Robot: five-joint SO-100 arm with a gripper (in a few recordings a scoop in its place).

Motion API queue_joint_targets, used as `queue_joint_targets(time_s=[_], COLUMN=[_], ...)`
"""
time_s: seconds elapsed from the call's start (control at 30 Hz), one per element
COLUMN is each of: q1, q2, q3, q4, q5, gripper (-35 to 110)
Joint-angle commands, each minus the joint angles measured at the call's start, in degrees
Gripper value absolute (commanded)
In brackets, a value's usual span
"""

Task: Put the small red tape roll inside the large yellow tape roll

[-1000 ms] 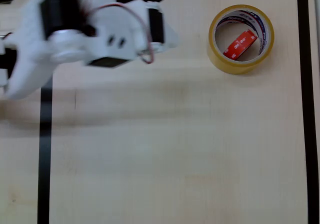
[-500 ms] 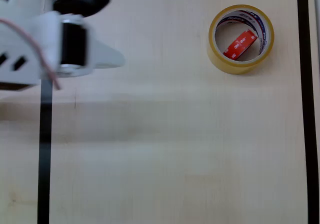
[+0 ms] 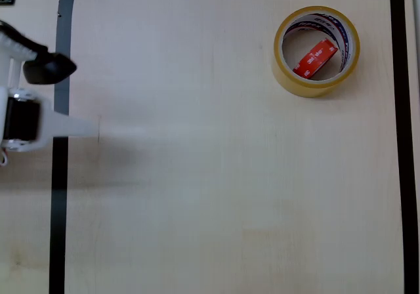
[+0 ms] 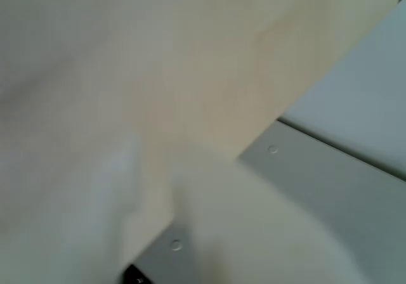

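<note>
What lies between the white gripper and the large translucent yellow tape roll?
In the overhead view, just bare pale wood table separates the gripper from the large yellow tape roll, besides the black border tape.

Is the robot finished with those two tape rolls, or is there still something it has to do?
It looks finished. In the overhead view the small glossy red tape roll lies inside the hole of the large translucent yellow tape roll, near the top right of the light wooden table. Nothing seems to be in hand: the white arm sits at the left edge, far from both rolls. I cannot tell how its jaws stand. Nothing visible is left.
</note>
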Motion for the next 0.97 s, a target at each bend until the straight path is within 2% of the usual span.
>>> queue_joint_targets(time_s=[0.0,0.27,0.93], q1=[0.09,-2.02,-0.09], q2=[11.95,30.85,31.55], q3=[9.23,25.93,29.53], q4=[-2.29,1.49,2.2], q5=[0.26,-2.2,-2.81], gripper=[0,0,0])
